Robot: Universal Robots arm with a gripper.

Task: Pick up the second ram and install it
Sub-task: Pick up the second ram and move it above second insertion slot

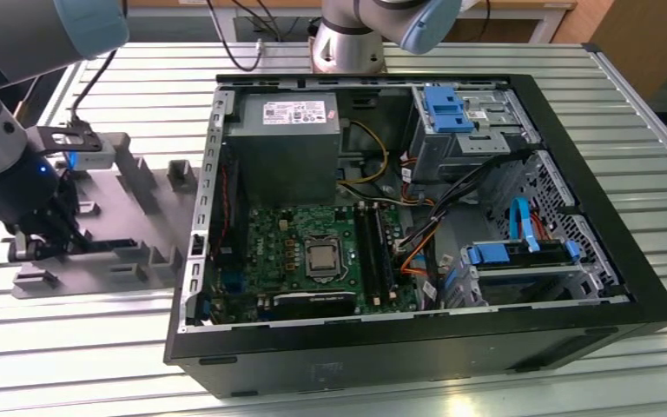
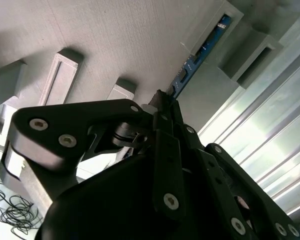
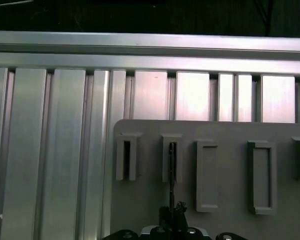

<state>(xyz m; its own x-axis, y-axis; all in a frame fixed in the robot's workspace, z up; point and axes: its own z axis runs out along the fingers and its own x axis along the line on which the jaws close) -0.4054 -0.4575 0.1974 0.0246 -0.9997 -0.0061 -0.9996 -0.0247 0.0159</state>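
The second ram (image 2: 197, 55) is a thin blue-green board standing on edge in a slotted block of the grey holder plate (image 2: 115, 40). In the first wrist view the ram (image 3: 171, 172) shows edge-on as a dark line running from a holder slot to my fingertips. My gripper (image 2: 162, 100) has its black fingers closed on the near end of the ram, which still rests in the holder. In the exterior view the gripper (image 1: 32, 248) is low over the holder plate (image 1: 136, 226) at that view's left. The black memory slots (image 1: 374, 248) lie on the green motherboard inside the case.
The open black computer case (image 1: 611, 287) takes up the middle of the slatted aluminium table (image 1: 79, 347). It holds a grey power supply (image 1: 287, 139), a processor socket (image 1: 322, 258), blue drive brackets (image 1: 519, 254) and loose cables. Several upright grey holder blocks (image 3: 261, 175) stand around the gripper.
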